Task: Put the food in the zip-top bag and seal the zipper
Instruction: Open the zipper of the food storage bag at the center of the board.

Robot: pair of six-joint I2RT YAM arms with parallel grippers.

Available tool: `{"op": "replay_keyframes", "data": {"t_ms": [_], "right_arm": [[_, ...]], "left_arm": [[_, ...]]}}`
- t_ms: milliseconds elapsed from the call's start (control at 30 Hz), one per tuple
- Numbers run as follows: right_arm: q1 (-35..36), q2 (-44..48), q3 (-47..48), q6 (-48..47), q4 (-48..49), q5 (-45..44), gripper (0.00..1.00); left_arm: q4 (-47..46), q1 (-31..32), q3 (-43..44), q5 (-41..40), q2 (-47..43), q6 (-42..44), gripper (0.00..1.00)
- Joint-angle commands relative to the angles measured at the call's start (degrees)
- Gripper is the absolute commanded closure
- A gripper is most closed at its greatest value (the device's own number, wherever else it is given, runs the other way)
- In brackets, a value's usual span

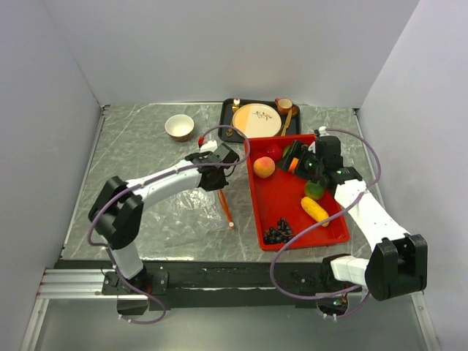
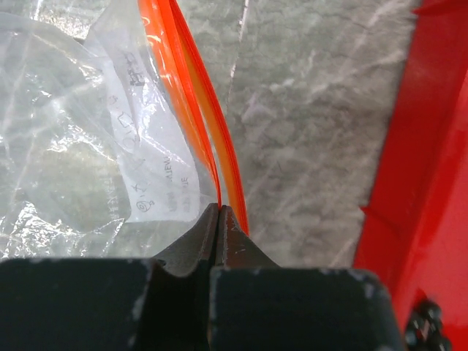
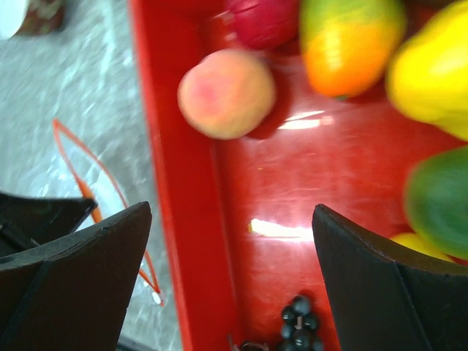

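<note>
The clear zip-top bag (image 1: pixel 191 214) lies on the table left of the red tray (image 1: pixel 257 212). Its orange-red zipper (image 1: pixel 225 208) runs along its right edge, with the white slider tab (image 3: pixel 156 297) at the near end. My left gripper (image 1: pixel 219 183) is shut on the zipper strip (image 2: pixel 191 110) at its far end (image 2: pixel 219 212), and the mouth gapes a little. My right gripper (image 1: pixel 297 158) is open and empty above the tray (image 3: pixel 234 256). In the tray lie a peach (image 3: pixel 227 93), red apple (image 3: pixel 263 22), mango (image 3: pixel 351 40), corn cob (image 3: pixel 431 73), lime (image 3: pixel 439 201) and grape bunch (image 3: pixel 298 322).
A black tray (image 1: pixel 228 110) with a cream plate (image 1: pixel 257 119), cutlery and a brown cup (image 1: pixel 284 106) stands behind the red tray. A small cream bowl (image 1: pixel 179 126) sits at the back, left of it. White walls close in the table.
</note>
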State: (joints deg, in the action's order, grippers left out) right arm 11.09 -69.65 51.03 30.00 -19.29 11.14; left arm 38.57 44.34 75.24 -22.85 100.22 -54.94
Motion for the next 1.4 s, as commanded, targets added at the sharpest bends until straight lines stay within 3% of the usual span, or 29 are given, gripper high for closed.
{"op": "replay_keyframes", "data": {"t_ms": [0, 167, 233, 500, 933, 1267, 1367], "right_arm": [[2.3, 1.0, -1.4, -1.0, 5.8, 8.1, 0.04], [7.3, -0.3, -2.4, 0.0, 9.0, 10.4, 0.10], [9.5, -1.6, -2.5, 0.8, 10.9, 13.1, 0.18], [17.7, -5.5, -1.1, 3.6, 16.3, 15.8, 0.26], [27.2, -13.1, 2.9, 6.1, 20.9, 16.5, 0.34], [28.1, -20.3, 6.8, 6.3, 20.4, 15.1, 0.35], [28.1, -22.7, 8.8, 5.9, 20.4, 15.5, 0.41]], "left_arm": [[-2.1, 1.1, -2.9, 2.8, -7.4, 2.4, 0.99], [-7.6, 3.2, -12.2, 2.4, -17.0, 1.0, 0.99], [-9.6, 3.6, -16.1, 3.0, -21.2, 0.6, 0.99], [-15.7, 4.5, -22.5, 2.5, -31.9, 0.6, 0.99], [-15.0, 4.5, -21.7, 2.6, -32.7, 1.7, 0.97], [-16.3, 4.5, -21.8, 3.9, -33.8, 2.1, 0.97], [-16.2, 4.5, -21.7, 4.4, -34.1, 2.5, 0.97]]}}
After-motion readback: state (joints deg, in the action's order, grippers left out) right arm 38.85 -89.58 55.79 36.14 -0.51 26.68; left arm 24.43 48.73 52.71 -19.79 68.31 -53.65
